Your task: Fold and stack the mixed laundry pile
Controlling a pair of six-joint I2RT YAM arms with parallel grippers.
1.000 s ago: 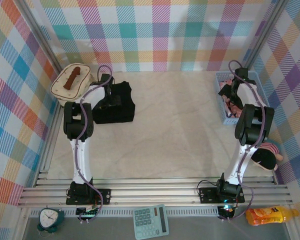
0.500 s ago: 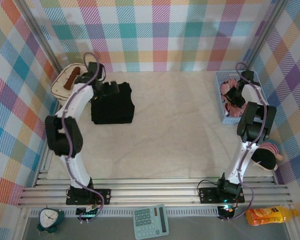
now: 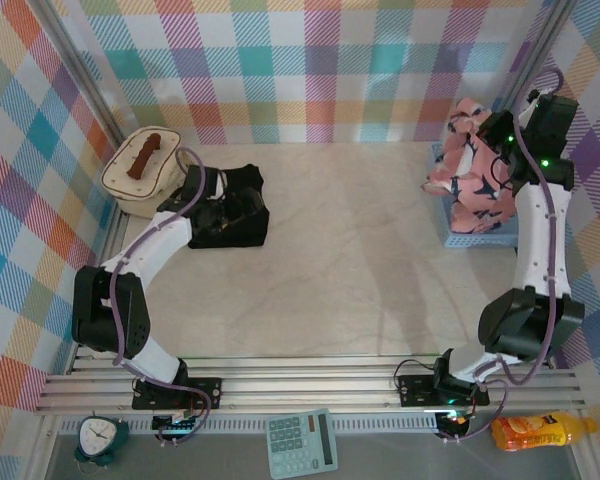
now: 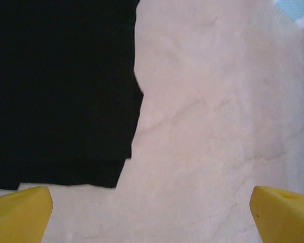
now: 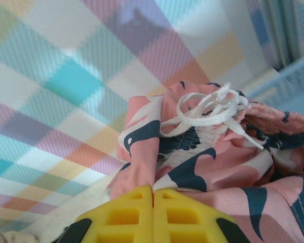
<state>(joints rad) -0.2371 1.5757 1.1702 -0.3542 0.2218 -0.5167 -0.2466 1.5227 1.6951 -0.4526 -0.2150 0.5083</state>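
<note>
Pink garment: we see the pink garment (image 3: 468,172) hanging bunched from the right claw (image 5: 153,198) at the far right corner, above the basket (image 3: 485,239).
Right claw: closed tight, pinching a fold of the pink cloth near its white drawstring.
Black shirt: the black shirt (image 3: 232,216) lies folded flat on the surface (image 3: 360,260), far left, beside the bag (image 3: 140,175).
Left claw: the left claw (image 4: 152,216) is spread wide over the shirt's edge, holding nothing.
Handling: we judge both garments light, limp and prone to slipping out of a fold; a hem or corner pinch suits best.
Basket contents: the pink cloth's lower end hides the inside; we cannot tell if anything else is in there.
Bag contents: unseen.
</note>
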